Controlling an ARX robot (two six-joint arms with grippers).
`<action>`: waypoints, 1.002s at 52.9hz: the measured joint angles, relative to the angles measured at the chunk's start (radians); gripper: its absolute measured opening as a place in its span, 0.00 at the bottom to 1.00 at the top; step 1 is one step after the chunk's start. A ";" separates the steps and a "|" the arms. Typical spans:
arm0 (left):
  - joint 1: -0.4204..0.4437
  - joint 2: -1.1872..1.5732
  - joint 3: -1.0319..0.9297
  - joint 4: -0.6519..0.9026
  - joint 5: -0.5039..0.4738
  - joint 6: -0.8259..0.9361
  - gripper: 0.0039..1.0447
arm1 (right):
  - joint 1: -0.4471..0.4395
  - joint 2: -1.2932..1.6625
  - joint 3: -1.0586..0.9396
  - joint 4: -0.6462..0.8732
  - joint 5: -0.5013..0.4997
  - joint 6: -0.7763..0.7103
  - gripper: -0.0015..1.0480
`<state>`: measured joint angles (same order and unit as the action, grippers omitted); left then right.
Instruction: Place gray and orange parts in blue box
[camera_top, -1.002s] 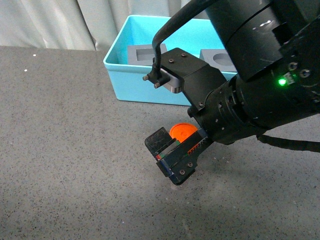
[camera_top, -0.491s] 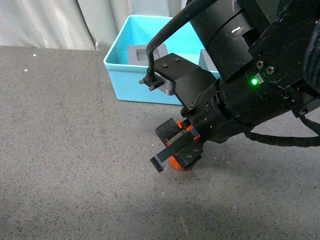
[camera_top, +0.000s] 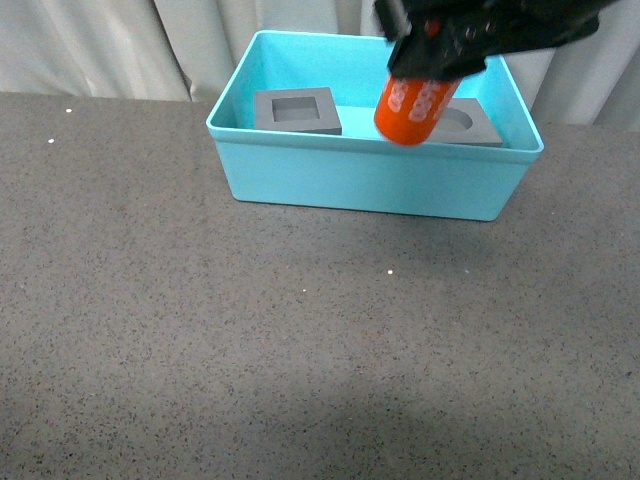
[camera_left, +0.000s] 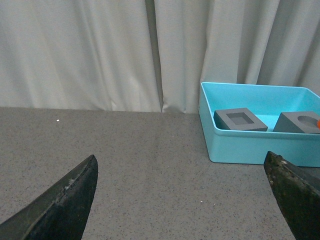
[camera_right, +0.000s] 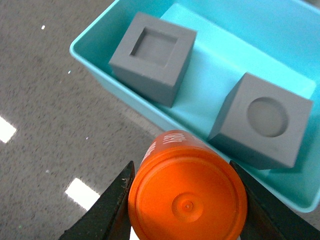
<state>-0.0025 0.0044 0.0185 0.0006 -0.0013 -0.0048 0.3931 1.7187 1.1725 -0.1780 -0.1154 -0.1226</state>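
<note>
— While our right claw (camera_right: 187, 212) clamps the orange cylinder (camera_top: 415, 105) between its fingers, where do we see it?
— Tilted, up above the blue box (camera_top: 360, 185) — near the front wall. Inside sit the cube with the square recess (camera_top: 297, 110) and the cube with the round recess (camera_top: 470, 122), apart.
— And our left claw (camera_left: 180, 200)?
— Spread wide over the desk (camera_top: 200, 330), gripping nothing.

Tabletop (camera_top: 180, 340) ahead of me: dark gray, finely speckled, matte. Blue box (camera_top: 360, 185) rests flat on it, far side, right of my centre line. Few tiny white flecks (camera_top: 390, 271) on surface, some nearer me than box.
</note>
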 joint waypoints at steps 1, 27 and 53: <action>0.000 0.000 0.000 0.000 0.000 0.000 0.94 | -0.007 0.006 0.014 -0.003 0.000 0.003 0.43; 0.000 0.000 0.000 0.000 0.000 0.000 0.94 | -0.062 0.427 0.474 -0.115 0.000 0.066 0.43; 0.000 0.000 0.000 0.000 0.000 0.000 0.94 | -0.047 0.615 0.643 -0.222 -0.002 0.067 0.43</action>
<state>-0.0025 0.0040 0.0185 0.0006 -0.0013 -0.0048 0.3458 2.3333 1.8156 -0.3996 -0.1173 -0.0559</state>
